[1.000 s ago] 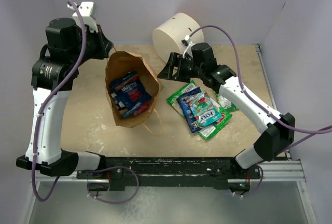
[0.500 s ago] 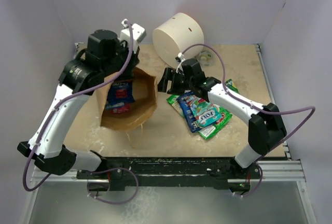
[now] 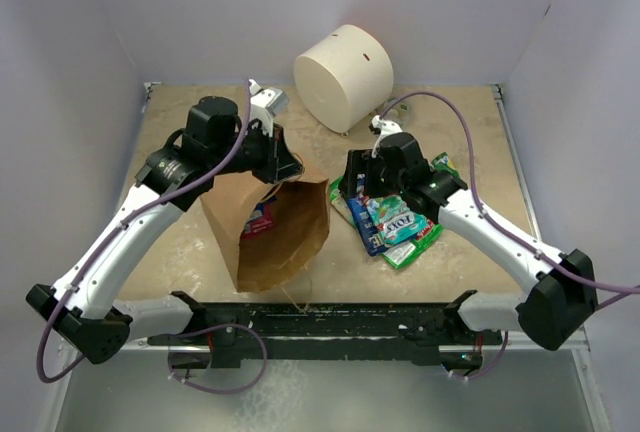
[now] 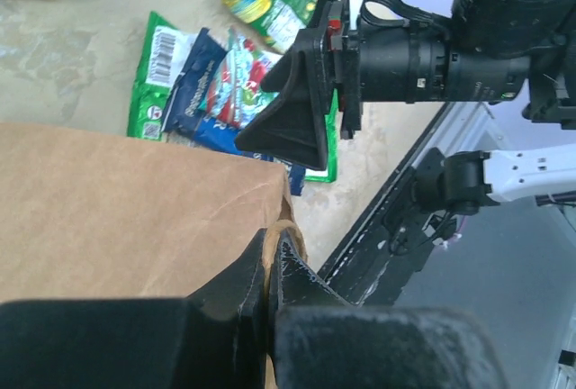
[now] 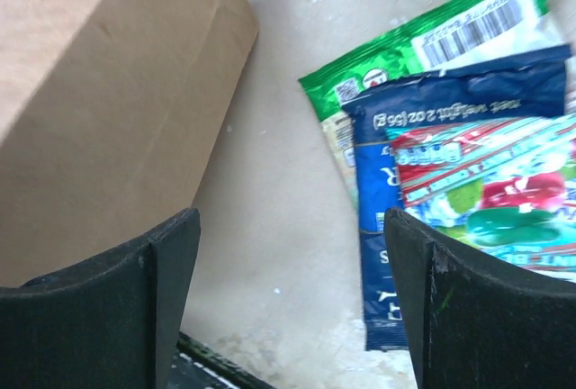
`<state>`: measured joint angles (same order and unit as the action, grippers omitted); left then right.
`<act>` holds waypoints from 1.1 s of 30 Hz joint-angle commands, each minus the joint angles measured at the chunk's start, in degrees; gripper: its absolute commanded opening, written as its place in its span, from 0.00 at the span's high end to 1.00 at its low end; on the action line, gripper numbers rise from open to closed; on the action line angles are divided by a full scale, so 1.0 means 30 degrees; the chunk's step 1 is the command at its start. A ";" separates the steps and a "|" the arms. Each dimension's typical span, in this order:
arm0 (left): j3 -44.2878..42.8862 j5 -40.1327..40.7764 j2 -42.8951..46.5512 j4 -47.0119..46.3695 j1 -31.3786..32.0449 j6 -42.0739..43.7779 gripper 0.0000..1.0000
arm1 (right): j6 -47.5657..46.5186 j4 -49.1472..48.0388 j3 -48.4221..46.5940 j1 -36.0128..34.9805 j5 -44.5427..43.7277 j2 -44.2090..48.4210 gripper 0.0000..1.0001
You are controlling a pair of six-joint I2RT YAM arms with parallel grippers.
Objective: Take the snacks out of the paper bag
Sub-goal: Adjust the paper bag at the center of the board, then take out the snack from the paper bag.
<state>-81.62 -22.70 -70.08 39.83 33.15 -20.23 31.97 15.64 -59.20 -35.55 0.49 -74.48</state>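
Found bag (image 3: 275, 237) centre-left, tilted, pinched at its handle by closed left fingers (image 4: 225, 303). Noted right fingers (image 5: 108, 290) spread wide, empty, between bag and snacks (image 3: 395, 220) piled right on worktop (image 3: 440, 272). Spotted a packet (image 3: 258, 220) inside the mouth. Judged packets light, glossy, slippery; best pinched at a sealed edge; paper thin, tearable

Only brand I can actually make out is "FOX" on the teal-and-white glossy packet (image 3: 399, 222) sitting on top of the pile. The dark blue foil packet (image 5: 382, 227) has a small upside-down white line that looks like it ends in "(56g)", and the rest is too blurry. The green foil packet (image 5: 387, 58) carries a barcode and a tiny QR-type square, digits unreadable.
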 commanded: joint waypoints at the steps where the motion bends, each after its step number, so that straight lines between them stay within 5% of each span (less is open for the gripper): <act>1: -0.0252 -0.1565 0.0881 -0.1696 0.0051 -0.0755 1.00 | -0.4850 -0.0275 -0.1646 0.0094 -0.2801 0.1334 0.15; 5: 0.0033 -0.1494 0.1253 -0.1884 0.0055 -0.0761 1.00 | -1.0226 -0.2401 -0.1518 0.0069 -0.1761 0.3343 0.15; 9: 0.0408 -0.1168 0.2032 -0.2204 0.0046 -0.0806 1.00 | -1.5919 -0.5374 0.0084 -0.0054 0.2273 0.5728 0.16; 14: 0.0436 0.0000 0.2813 -0.1868 0.0040 -0.0729 1.00 | -1.8279 -0.5938 -0.0200 -0.1679 0.5786 0.6298 0.19; 20: 0.0305 0.2011 0.3351 -0.1362 0.0054 -0.0581 1.00 | -2.0933 -0.7986 0.1390 -0.8688 0.3741 0.5970 0.28; 33: -0.0392 0.3245 0.3467 -0.0958 0.0055 -0.0548 1.00 | -2.4219 -1.4899 0.1835 -1.2378 -0.2296 -0.1175 0.39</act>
<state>-80.05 -13.85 -60.10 38.72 33.15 -21.93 -34.48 -15.86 -54.00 -72.40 3.01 -72.84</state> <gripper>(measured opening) 0.009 0.605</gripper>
